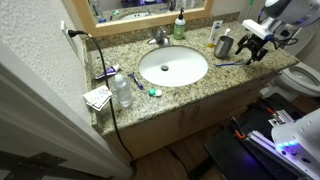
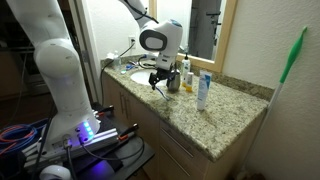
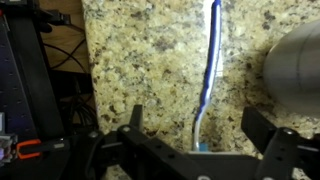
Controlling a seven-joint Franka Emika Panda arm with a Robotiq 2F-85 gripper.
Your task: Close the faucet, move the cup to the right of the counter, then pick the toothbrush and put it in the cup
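Two fingers (image 3: pixel 133 118) of the hand (image 3: pixel 195 118) stand wide apart, gripping nothing — the hand hangs open above the counter (image 3: pixel 150 50). Below the gap between them, running straight ahead of the hand in the wrist view, lies the blue toothbrush (image 3: pixel 210 70), flat on the speckled stone. Off to one side of the hand, near it but apart, stands the dark grey cup (image 3: pixel 295 65) — upright, just beside the toothbrush. In an exterior view the faucet (image 1: pixel 160 38) sits well away from the hand, past the cup, behind the white sink basin (image 1: pixel 172 68); whether it is shut cannot be told.
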